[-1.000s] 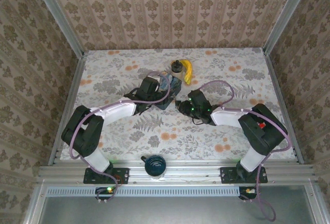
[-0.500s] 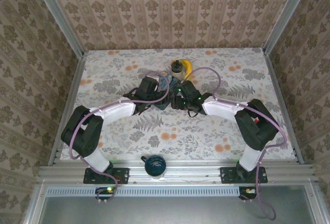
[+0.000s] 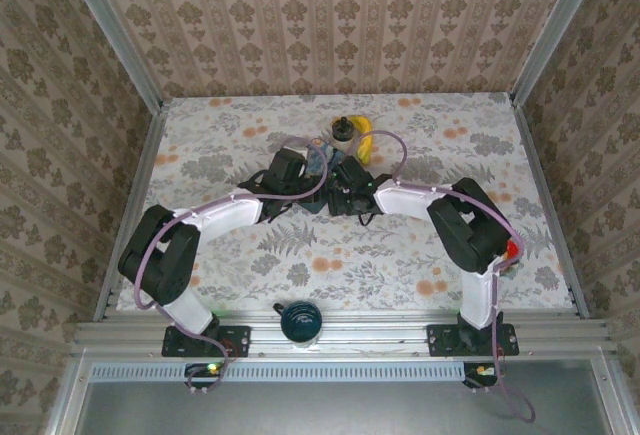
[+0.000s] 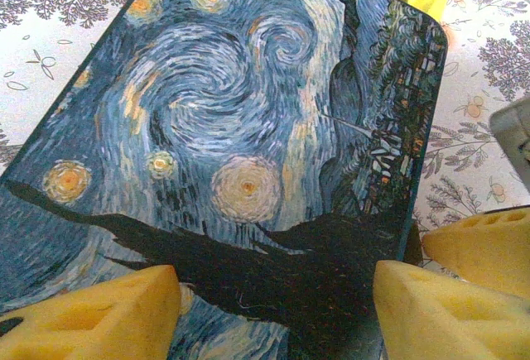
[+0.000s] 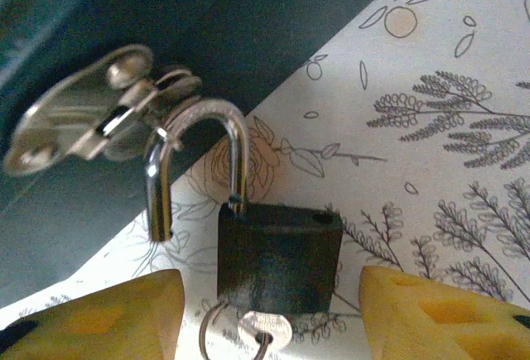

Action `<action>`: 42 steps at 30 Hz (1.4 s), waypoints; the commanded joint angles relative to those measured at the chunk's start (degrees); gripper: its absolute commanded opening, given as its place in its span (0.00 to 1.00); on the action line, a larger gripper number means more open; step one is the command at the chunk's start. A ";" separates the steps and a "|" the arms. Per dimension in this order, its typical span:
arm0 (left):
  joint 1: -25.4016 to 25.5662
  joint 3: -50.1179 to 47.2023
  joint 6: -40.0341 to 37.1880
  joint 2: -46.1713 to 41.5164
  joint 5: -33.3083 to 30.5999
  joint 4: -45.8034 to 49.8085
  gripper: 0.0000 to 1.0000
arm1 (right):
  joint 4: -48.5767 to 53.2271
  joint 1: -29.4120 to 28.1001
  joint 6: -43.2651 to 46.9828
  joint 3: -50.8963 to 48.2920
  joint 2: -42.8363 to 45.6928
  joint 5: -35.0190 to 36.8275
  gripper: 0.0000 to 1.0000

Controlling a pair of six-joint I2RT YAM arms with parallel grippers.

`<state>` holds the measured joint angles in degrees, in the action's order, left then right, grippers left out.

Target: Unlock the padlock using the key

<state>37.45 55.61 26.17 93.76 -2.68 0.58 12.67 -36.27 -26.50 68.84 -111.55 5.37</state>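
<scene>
In the right wrist view the small dark padlock [image 5: 280, 256] hangs from the metal hasp [image 5: 79, 132] of the blue starry-night tin box [image 5: 207, 12]. Its silver shackle [image 5: 199, 124] is sprung: one leg stands free of the body and the hole for it is empty. The key [image 5: 263, 327], on a wire ring, sticks in the lock's underside. My right gripper [image 5: 269, 319] is open, a yellow finger on each side of the lock and clear of it. My left gripper [image 4: 273, 314] is open over the box lid [image 4: 240, 128], at the box's left side [image 3: 298, 177].
A banana [image 3: 365, 138] and a small dark round object [image 3: 344, 130] lie just behind the tin box [image 3: 322, 162]. A dark cup [image 3: 300, 322] stands at the near table edge between the arm bases. Patterned walls close in three sides.
The right arm has swung left and forward, bringing its gripper up against the right side of the tin box. The left arm has stayed at the box.
</scene>
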 commanded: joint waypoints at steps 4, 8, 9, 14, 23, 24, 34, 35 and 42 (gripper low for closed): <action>-0.89 -2.62 1.99 1.17 -0.31 7.77 0.65 | 2.20 -0.29 2.24 2.22 -2.98 1.31 0.54; -0.92 -2.88 2.10 0.99 -0.32 7.86 0.65 | 0.75 0.30 1.50 0.77 -2.81 0.69 0.44; -0.93 -2.88 2.13 0.91 -0.31 7.86 0.65 | 0.35 0.47 1.35 0.48 -2.71 0.30 0.41; -0.98 -3.23 2.59 0.66 -0.22 7.95 0.65 | -1.03 0.93 1.10 -0.18 -1.93 -1.45 0.25; -0.98 -3.87 2.67 0.11 -0.05 7.77 0.65 | -3.80 1.90 -1.16 -0.79 0.34 -4.85 0.10; -0.98 -3.96 2.68 0.11 -0.08 7.77 0.65 | -4.38 1.99 -1.71 -0.88 0.53 -5.45 0.10; -0.80 -4.55 2.94 0.03 0.52 7.16 0.65 | -11.69 3.46 -9.49 -2.46 0.54 -12.01 0.06; -0.80 -4.64 3.00 0.00 0.57 7.07 0.65 | -12.24 3.64 -9.99 -2.48 0.48 -12.50 0.06; -0.63 -5.14 3.01 -0.06 0.74 6.72 0.65 | -14.62 4.10 -12.29 -2.37 0.24 -14.51 0.05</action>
<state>37.01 53.58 27.33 92.38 -2.85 -0.75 3.18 -32.32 -36.71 66.50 -111.42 -6.17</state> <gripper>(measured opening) 0.646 0.278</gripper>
